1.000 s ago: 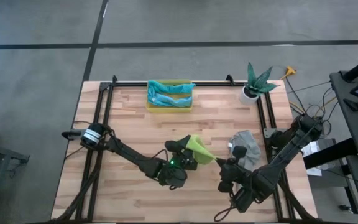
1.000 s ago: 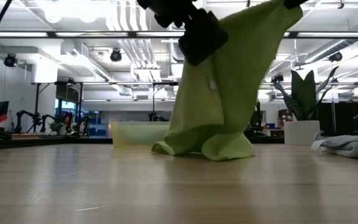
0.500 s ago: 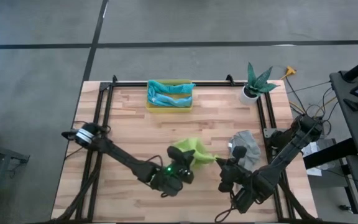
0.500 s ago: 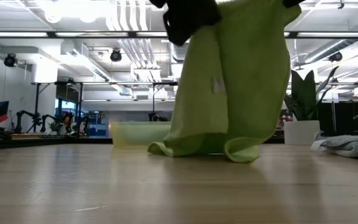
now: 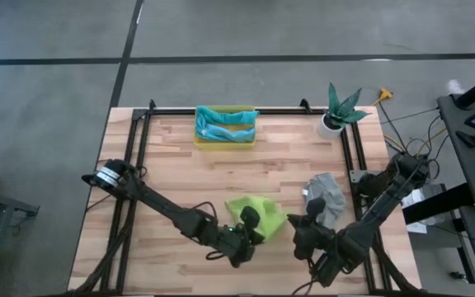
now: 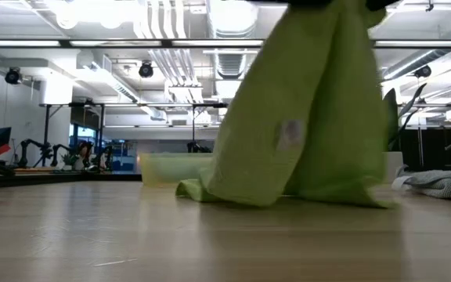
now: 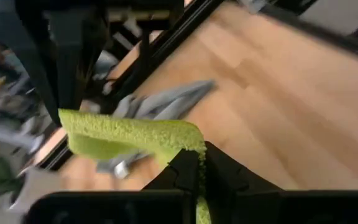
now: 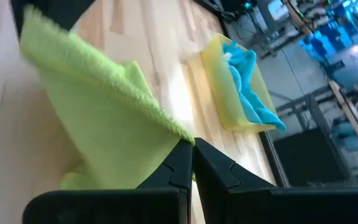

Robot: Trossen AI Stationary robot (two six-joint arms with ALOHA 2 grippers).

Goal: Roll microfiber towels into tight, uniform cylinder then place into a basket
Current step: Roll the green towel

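Jaws on both grippers are pinched shut on the lime towel point(image 5: 258, 216), hanging between them.
Looks like the spreading step; next it needs laying flat, basket point(image 5: 224, 127) well beyond.

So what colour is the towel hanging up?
Lime green towel, clearest in the low view.

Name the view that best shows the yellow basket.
The right wrist view: the basket shows close, blue towels inside. The high view shows it small at the table's far edge; the low view, partly behind the green towel; the left wrist view, nothing.
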